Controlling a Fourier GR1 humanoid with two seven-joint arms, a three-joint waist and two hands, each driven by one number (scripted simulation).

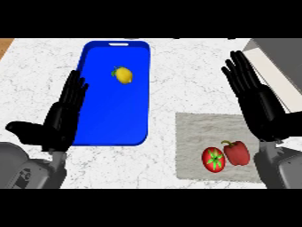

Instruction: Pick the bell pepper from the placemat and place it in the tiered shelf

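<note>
**Pepper on the placemat, both my hands open**

While the red bell pepper (237, 153) lies on the grey placemat (199, 126) near its lower right corner, a tomato (213, 159) sits just beside it on the left, the two touching or nearly so. My right hand (261, 108) stands above the pepper in the view, fingers straight and apart, holding nothing, its wrist just right of the pepper. Beyond that hand, at the upper right corner, is the grey and white tiered shelf (290, 66). Left of the placemat lies a long blue tray (107, 128) with a lemon (122, 75) in its upper half. My left hand (60, 117) rests open at the tray's left edge, fingers straight, thumb out. All of it sits on the white marbled table (179, 75).
</note>
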